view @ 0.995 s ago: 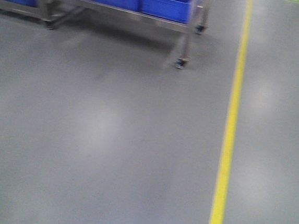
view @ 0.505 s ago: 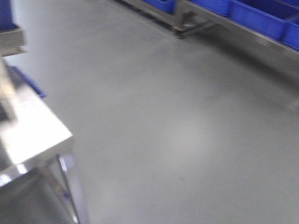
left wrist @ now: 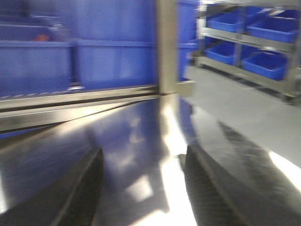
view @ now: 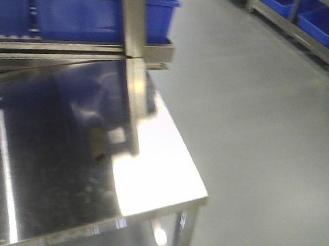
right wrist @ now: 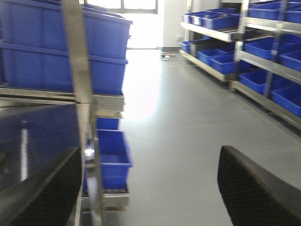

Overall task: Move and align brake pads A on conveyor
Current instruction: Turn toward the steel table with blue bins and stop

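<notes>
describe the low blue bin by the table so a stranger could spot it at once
In the right wrist view, a steel table lies at left, with an upright post. Right of the post, under the shelf of crates, sits the bin. It is small, open-topped and low, unlike the large stacked crates above.

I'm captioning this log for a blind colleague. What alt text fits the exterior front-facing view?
A shiny steel tabletop fills the left, blurred, its corner toward the grey floor. A steel post rises at its back edge before blue bins; no arm shows.
</notes>
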You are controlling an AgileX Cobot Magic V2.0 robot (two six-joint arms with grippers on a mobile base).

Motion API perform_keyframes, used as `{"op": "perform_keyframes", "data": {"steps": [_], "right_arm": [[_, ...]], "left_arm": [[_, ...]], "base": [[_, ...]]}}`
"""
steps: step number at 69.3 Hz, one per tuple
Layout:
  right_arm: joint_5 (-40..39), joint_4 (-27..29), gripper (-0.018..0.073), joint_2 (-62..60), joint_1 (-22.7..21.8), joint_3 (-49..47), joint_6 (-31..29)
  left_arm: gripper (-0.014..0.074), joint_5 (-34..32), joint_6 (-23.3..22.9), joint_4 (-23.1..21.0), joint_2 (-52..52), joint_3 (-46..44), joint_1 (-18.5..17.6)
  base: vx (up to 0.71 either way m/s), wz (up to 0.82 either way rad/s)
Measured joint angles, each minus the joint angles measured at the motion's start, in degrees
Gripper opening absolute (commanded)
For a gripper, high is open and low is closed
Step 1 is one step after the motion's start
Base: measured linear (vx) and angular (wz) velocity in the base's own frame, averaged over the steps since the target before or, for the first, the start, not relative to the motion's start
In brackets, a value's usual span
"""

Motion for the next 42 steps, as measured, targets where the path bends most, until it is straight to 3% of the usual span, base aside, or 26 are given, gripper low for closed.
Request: {"op": "perform_keyframes", "data": {"steps": [23, 42], "right_arm": [[0.0, 0.0, 0.0563, 0.0, 0.0, 0.0, 0.0], [0.0, 0.0, 0.0563, 0.0, 0.0, 0.0, 0.0]], "left_arm": [[0.0388, 0.0, 0.0, 0.0, 0.0, 0.0, 0.0], [0.0388, 0.0, 0.0, 0.0, 0.0, 0.0, 0.0]], "base": [[0.17, 0.7], [0.11, 0.41]]}}
